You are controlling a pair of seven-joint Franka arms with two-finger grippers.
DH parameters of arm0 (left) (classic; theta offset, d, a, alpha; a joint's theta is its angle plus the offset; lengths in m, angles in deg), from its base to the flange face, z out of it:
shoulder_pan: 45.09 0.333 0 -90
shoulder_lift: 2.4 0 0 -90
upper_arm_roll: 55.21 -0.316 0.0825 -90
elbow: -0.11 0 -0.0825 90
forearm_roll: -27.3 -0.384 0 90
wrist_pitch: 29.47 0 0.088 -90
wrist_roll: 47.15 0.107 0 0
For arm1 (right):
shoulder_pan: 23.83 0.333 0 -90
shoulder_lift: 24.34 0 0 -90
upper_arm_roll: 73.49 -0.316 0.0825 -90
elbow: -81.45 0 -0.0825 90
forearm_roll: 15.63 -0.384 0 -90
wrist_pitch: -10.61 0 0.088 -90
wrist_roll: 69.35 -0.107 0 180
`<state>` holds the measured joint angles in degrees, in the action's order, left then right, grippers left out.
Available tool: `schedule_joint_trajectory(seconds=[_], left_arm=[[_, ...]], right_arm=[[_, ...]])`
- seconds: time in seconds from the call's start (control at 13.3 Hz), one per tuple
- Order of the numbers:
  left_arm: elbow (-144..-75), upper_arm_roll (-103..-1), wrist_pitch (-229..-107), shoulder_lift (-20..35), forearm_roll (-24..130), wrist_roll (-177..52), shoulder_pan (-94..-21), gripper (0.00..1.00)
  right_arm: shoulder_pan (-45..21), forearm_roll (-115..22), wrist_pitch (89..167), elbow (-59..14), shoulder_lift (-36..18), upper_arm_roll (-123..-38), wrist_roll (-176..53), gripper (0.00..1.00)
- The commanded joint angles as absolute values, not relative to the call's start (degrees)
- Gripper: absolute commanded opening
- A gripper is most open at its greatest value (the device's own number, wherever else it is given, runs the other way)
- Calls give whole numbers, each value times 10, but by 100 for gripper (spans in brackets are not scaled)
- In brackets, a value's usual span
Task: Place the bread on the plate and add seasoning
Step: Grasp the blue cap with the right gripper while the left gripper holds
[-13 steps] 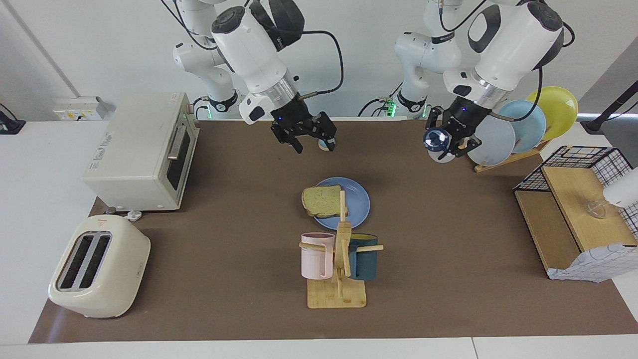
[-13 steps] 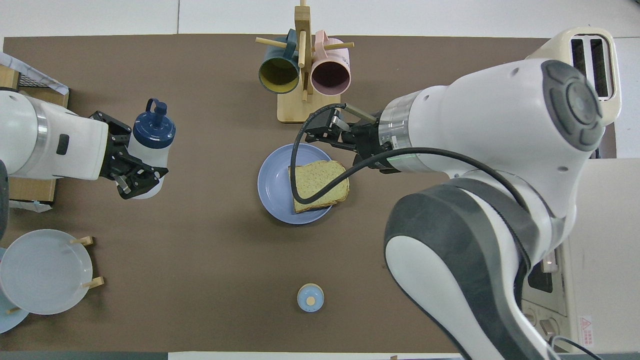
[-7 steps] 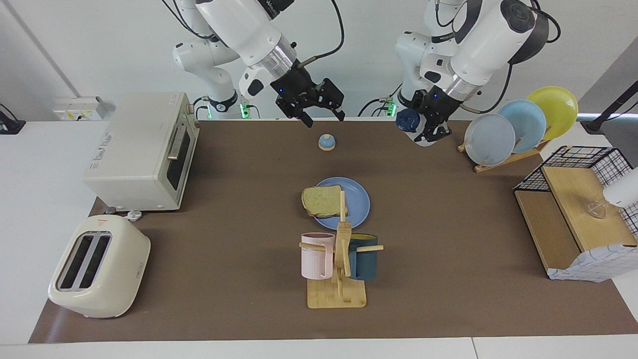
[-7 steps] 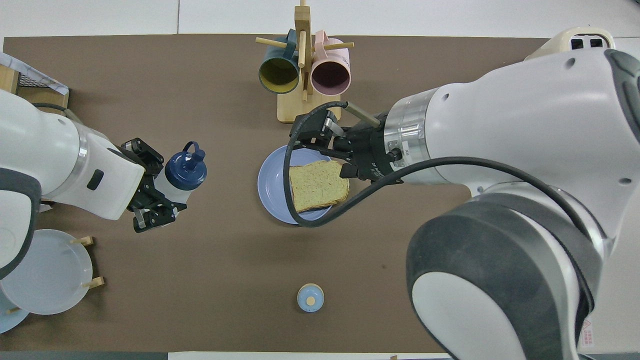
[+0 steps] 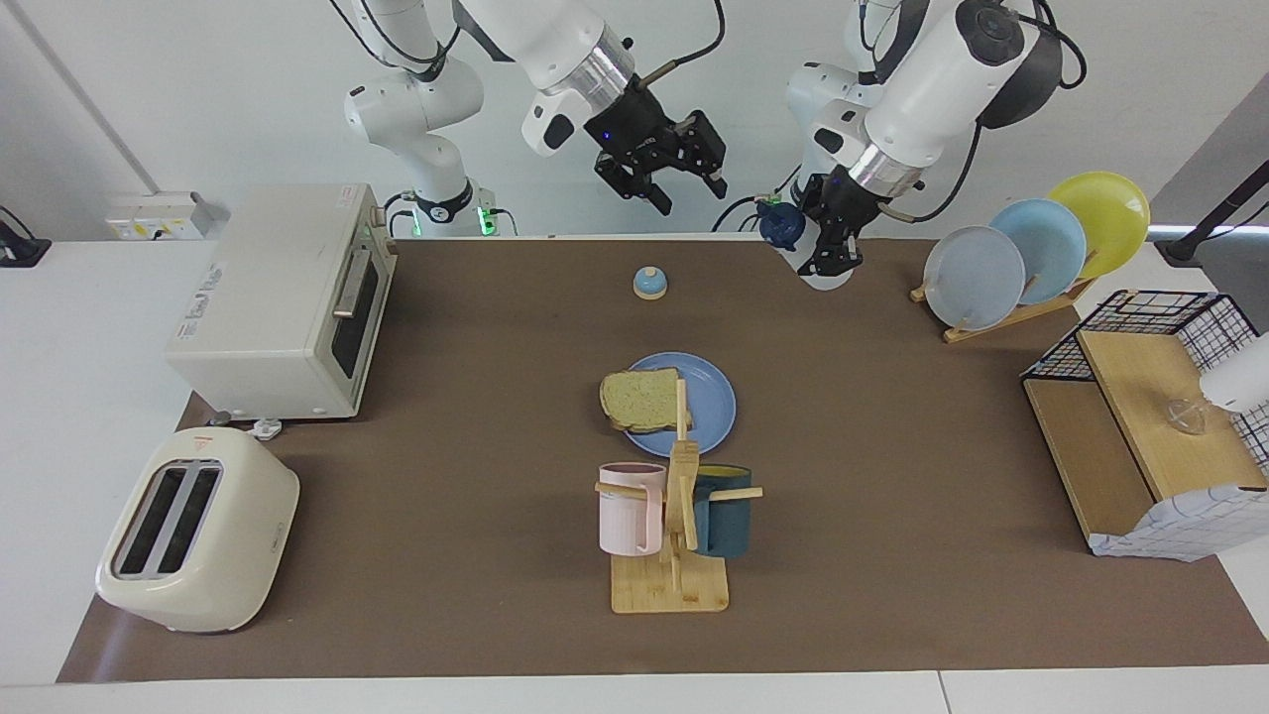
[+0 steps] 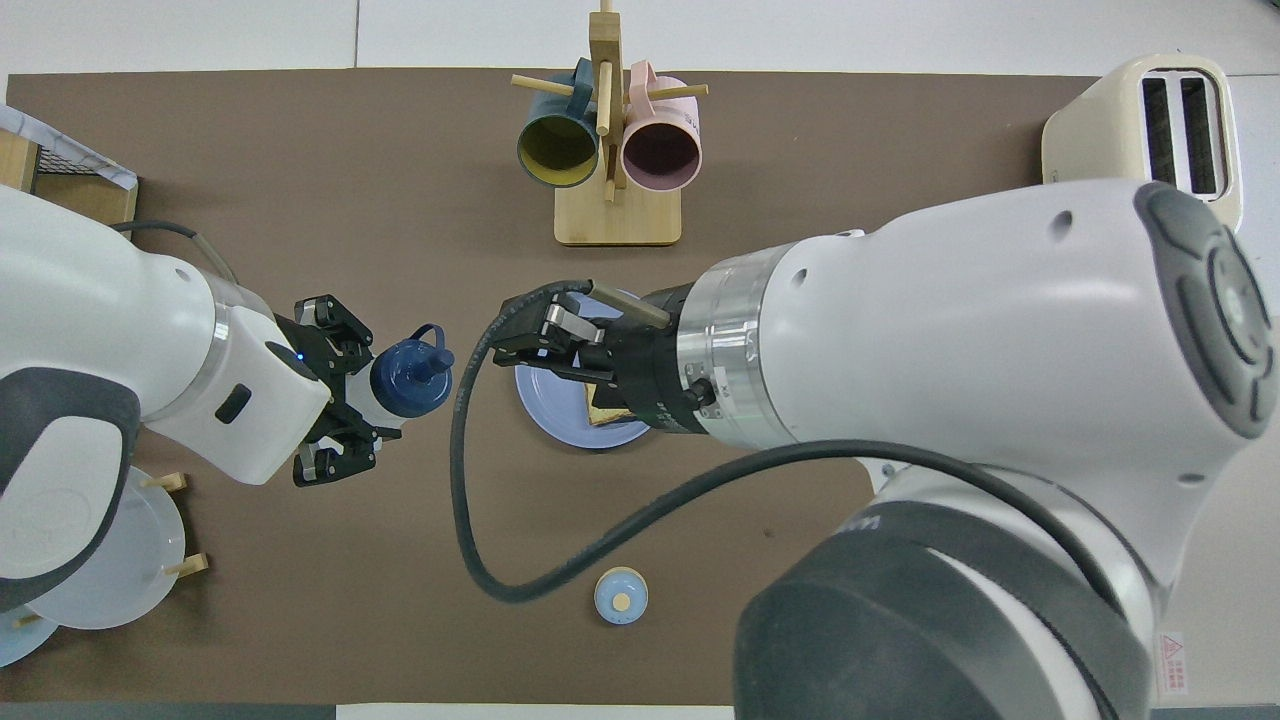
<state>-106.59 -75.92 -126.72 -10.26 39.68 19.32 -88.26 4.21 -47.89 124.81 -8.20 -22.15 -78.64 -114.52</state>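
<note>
The bread [image 5: 642, 400] lies on the blue plate [image 5: 716, 399] at mid-table, overhanging its rim toward the right arm's end. My left gripper [image 5: 831, 253] is shut on the seasoning [image 5: 783, 225], a white bottle with a navy looped cap, held tilted in the air over the mat, toward the left arm's end from the plate. In the overhead view the seasoning [image 6: 408, 377] sits in the left gripper [image 6: 350, 400] beside the plate [image 6: 545, 405]. My right gripper [image 5: 691, 195] hangs high and open, holding nothing. From overhead the right gripper [image 6: 530, 350] covers most of the bread [image 6: 600, 416].
A small blue-topped bell [image 5: 649, 283] stands nearer to the robots than the plate. A wooden mug rack [image 5: 674, 516] with two mugs stands farther out. A toaster oven [image 5: 283, 297] and a toaster [image 5: 198, 531] sit at the right arm's end; a plate rack [image 5: 1031, 253] and a wire basket [image 5: 1140, 416] sit at the left arm's end.
The left gripper has carried the seasoning from by the plate rack toward the middle, tilting it. The right gripper has risen well above the table. Bread and plate have not moved.
</note>
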Motion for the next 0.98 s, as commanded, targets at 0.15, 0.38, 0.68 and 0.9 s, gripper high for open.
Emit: schedule_joint_trajectory(seconds=[0.15,0.38,0.68,0.9], left_arm=[[-1104,-759,-1303,-132,393,217,-886,0],[-1107,-752,-1308,-134,393,219,-886,0],[-1108,-751,-1309,-135,393,219,-886,0],[-1108,-747,-1309,-135,393,220,-886,0]], right_arm=[[61,-482,1288,-87,-229,-791,-1156,67],[75,-476,1322,-107,-232,-791,-1150,54],[93,-462,1363,-111,-222,-791,-1150,45],[93,-460,1368,-116,-219,-791,-1147,45]])
